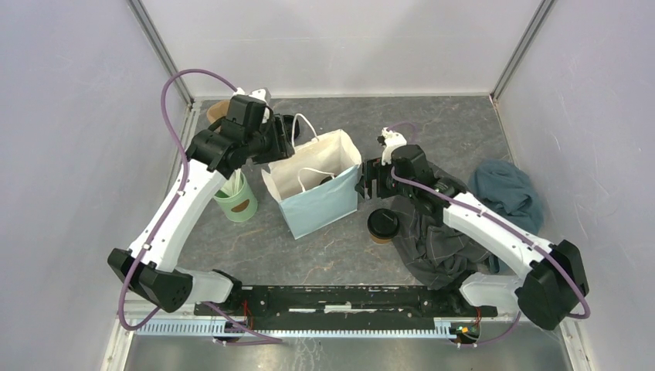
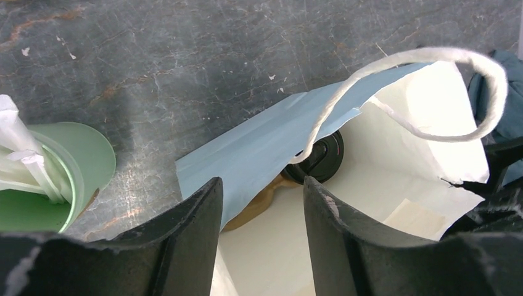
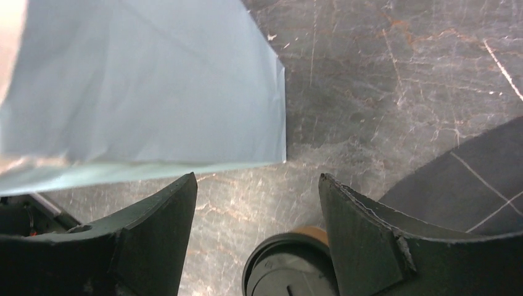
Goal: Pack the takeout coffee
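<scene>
Hovering over the bag (image 1: 324,209), left claw (image 2: 262,185) spread, empty; right claw (image 3: 256,179) spread above lidded cup (image 3: 290,268).

Pale blue bag (image 1: 324,205) (white inside); brown coffee cup (image 1: 381,226), black lid (image 3: 288,271); green cup (image 1: 239,203); dark grey marbled tabletop (image 1: 448,124).

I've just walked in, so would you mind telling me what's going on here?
Two robot arms are packing lidded coffee cups into a blue paper bag. One cup is already inside, below the open left gripper. The second cup stands on the table beside the bag, with the right gripper open above it.
</scene>
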Controlling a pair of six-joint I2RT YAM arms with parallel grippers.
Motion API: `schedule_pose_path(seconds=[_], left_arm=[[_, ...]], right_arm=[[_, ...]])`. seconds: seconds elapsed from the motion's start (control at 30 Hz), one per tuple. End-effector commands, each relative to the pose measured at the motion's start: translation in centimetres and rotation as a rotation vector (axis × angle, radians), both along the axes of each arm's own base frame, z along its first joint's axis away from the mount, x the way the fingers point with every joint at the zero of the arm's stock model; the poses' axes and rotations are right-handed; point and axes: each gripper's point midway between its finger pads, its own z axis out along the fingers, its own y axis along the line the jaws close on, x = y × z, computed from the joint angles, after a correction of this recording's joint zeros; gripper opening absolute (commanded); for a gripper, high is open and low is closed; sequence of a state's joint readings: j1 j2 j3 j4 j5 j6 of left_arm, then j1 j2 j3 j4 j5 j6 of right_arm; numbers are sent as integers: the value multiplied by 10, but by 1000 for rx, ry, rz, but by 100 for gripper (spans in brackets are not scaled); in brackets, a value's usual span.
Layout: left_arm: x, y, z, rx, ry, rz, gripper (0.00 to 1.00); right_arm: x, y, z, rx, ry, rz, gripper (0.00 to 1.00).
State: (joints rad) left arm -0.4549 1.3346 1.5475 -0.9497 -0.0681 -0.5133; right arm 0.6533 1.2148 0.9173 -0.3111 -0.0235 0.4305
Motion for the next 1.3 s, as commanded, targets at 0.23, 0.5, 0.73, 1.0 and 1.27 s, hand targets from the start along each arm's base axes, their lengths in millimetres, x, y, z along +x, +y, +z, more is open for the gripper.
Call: schedule_pose_path(seconds=[0.23, 0.5, 0.73, 1.0, 1.27], left_arm=[[-28, -24, -9, -140, 48, -130, 52], [-39, -49, 2, -321, 69, -168, 51], [-50, -66, 5, -423, 79, -202, 55], [-78, -29, -3, -289, 54, -157, 67], [-79, 5, 23, -203, -74, -57, 71]], right_arm=[[69, 9, 13, 14, -101, -43, 81], [106, 42, 16, 82, -78, 18, 81], [136, 68, 21, 94, -72, 53, 83], [124, 41, 24, -37, -45, 61, 86], [90, 8, 17, -131, -13, 68, 88]])
